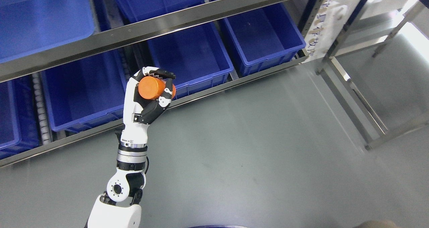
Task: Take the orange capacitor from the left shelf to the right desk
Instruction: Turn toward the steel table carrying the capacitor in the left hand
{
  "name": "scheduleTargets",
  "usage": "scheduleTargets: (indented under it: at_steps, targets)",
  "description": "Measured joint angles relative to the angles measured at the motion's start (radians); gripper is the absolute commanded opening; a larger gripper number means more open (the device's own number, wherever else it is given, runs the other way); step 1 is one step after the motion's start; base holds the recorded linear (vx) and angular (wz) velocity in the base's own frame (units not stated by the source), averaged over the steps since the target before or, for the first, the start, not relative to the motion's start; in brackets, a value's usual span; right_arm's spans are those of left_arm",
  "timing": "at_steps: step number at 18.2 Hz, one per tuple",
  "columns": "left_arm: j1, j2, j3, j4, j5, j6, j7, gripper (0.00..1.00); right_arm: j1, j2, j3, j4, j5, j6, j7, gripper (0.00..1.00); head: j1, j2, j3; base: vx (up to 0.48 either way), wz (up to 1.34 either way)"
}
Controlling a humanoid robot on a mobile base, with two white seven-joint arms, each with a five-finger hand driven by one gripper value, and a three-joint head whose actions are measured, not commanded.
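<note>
**At the shelf's edge, a hand closes on an orange cylinder**

Near the front rail of a metal shelf (161,27), the robot's left hand (147,94) grips the orange capacitor (151,87), a smooth, round-ended cylinder. Black fingers (164,74) curl over its top while the thumb presses from below, leaving its right end showing. The capacitor hangs in the air above the shelf's front edge, in front of a blue bin (191,54) and touching nothing but the hand. The white, jointed arm rises from the lower left, its shoulder cut off by the bottom edge. Blue plastic bins, smooth-walled and rectangular, line the shelf; those at far left and top run out of frame. A glossy grey floor (268,147) fills the near right, where a steel frame (355,97) stands, its top unseen. Printing on the white post at upper right is too blurred to read.
</note>
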Motion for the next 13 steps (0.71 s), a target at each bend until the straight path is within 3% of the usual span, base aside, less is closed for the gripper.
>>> scheduleTargets:
  at_steps: [7,13]
  targets:
    - [-0.056,-0.003,-0.047,-0.002,0.0,0.026,0.0,0.03,0.0,-0.001,0.0,0.0,0.0,0.0,0.0,1.0,0.0,0.0,0.0,0.055,-0.31]
    - [-0.084,-0.005,-0.09,-0.001,0.0,0.038,0.0,0.03,0.0,0.0,0.0,0.0,0.0,0.0,0.0,1.0,0.0,0.0,0.0,0.172,-0.55]
